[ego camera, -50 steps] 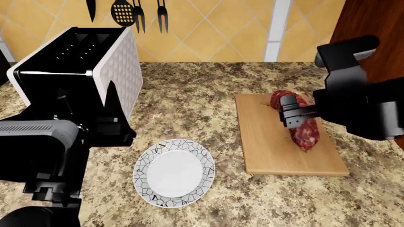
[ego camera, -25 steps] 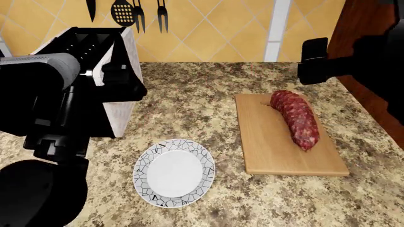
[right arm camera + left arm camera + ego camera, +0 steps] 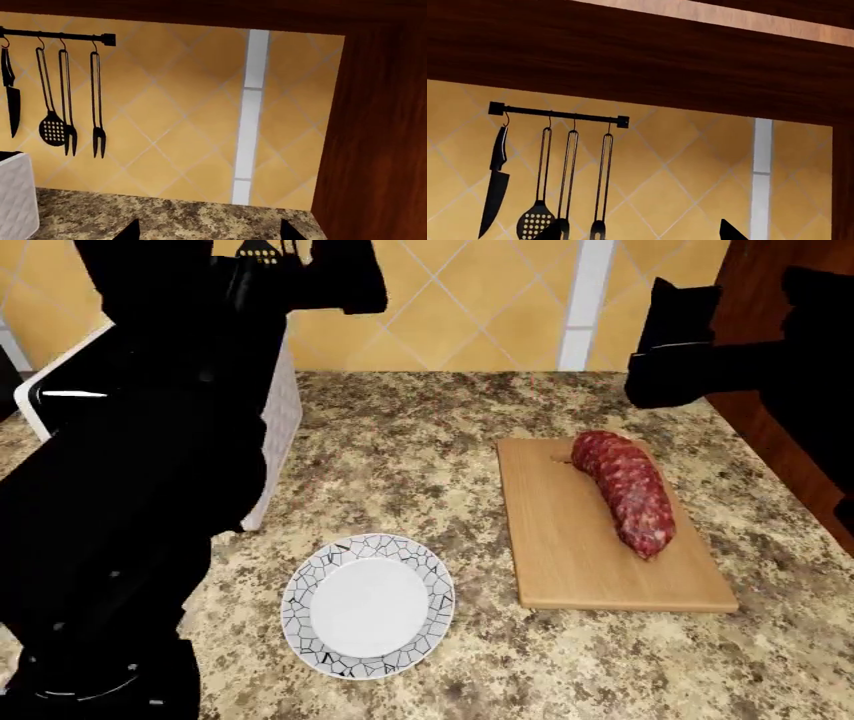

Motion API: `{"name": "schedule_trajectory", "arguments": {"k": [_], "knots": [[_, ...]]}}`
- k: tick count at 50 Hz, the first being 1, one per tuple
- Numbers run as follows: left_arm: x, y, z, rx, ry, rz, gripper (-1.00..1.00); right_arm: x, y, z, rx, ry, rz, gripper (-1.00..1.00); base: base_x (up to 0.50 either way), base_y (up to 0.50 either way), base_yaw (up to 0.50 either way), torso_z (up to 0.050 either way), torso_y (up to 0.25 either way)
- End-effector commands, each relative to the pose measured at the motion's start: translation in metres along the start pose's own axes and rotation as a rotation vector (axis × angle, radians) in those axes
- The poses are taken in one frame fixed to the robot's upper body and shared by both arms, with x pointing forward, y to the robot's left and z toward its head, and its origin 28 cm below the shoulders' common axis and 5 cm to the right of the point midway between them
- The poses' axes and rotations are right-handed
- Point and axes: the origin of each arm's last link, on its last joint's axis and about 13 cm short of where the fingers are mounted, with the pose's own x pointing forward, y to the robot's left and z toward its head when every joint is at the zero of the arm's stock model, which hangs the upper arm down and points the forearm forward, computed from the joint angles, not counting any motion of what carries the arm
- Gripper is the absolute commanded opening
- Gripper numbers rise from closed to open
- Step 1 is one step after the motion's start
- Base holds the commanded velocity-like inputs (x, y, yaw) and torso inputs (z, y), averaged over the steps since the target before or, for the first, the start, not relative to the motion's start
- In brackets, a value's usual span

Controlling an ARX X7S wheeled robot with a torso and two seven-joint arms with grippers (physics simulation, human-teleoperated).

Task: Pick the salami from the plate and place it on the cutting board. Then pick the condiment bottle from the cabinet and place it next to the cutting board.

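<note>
The salami (image 3: 630, 492) lies lengthwise on the cutting board (image 3: 567, 550), with nothing gripping it. The plate (image 3: 368, 605) sits bare on the counter to the board's left. My left arm (image 3: 160, 440) is raised high at the left. Its gripper (image 3: 639, 235) is open and faces the wall under the dark wood cabinet (image 3: 627, 50), with only the fingertips (image 3: 730, 232) showing. My right arm (image 3: 681, 340) hangs above the board's far end. The right gripper (image 3: 209, 232) is open over the counter's back edge and holds nothing. The condiment bottle is out of view.
A black and white toaster (image 3: 280, 410) stands at the back left, mostly behind my left arm. A rail of hanging utensils (image 3: 557, 114) is on the tiled wall. A dark wood side panel (image 3: 380, 140) bounds the granite counter (image 3: 427, 460) on the right.
The right gripper has lifted away from the salami, which stays on the board. Both arms have risen; the left arm now covers most of the toaster.
</note>
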Motion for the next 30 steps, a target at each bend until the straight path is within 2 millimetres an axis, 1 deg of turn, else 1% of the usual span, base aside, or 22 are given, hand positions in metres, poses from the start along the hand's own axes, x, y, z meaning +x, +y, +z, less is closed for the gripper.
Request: {"name": "schedule_trajectory", "arguments": {"k": [1, 5, 9, 18, 23, 30], "knots": [[0.048, -0.019, -0.001, 0.074, 0.011, -0.031, 1.0, -0.001, 0.006, -0.003, 0.028, -0.033, 0.039, 1.0, 0.0, 0.0, 0.0, 0.0, 0.0], [0.063, -0.02, -0.005, 0.089, 0.046, -0.029, 1.0, 0.001, 0.007, -0.005, 0.041, -0.042, 0.048, 1.0, 0.0, 0.0, 0.0, 0.0, 0.0], [0.074, -0.019, -0.012, 0.094, 0.081, -0.019, 1.0, 0.002, 0.007, -0.006, 0.055, -0.049, 0.052, 1.0, 0.0, 0.0, 0.0, 0.0, 0.0], [0.088, -0.016, -0.023, 0.093, 0.135, 0.005, 1.0, 0.005, 0.008, -0.011, 0.078, -0.057, 0.062, 1.0, 0.0, 0.0, 0.0, 0.0, 0.0], [0.095, -0.015, -0.037, 0.093, 0.187, 0.005, 1.0, 0.004, 0.009, -0.012, 0.098, -0.076, 0.077, 1.0, 0.0, 0.0, 0.0, 0.0, 0.0], [0.1, -0.012, -0.054, 0.099, 0.256, 0.031, 1.0, -0.002, 0.014, -0.006, 0.094, -0.124, 0.099, 1.0, 0.0, 0.0, 0.0, 0.0, 0.0]]}}
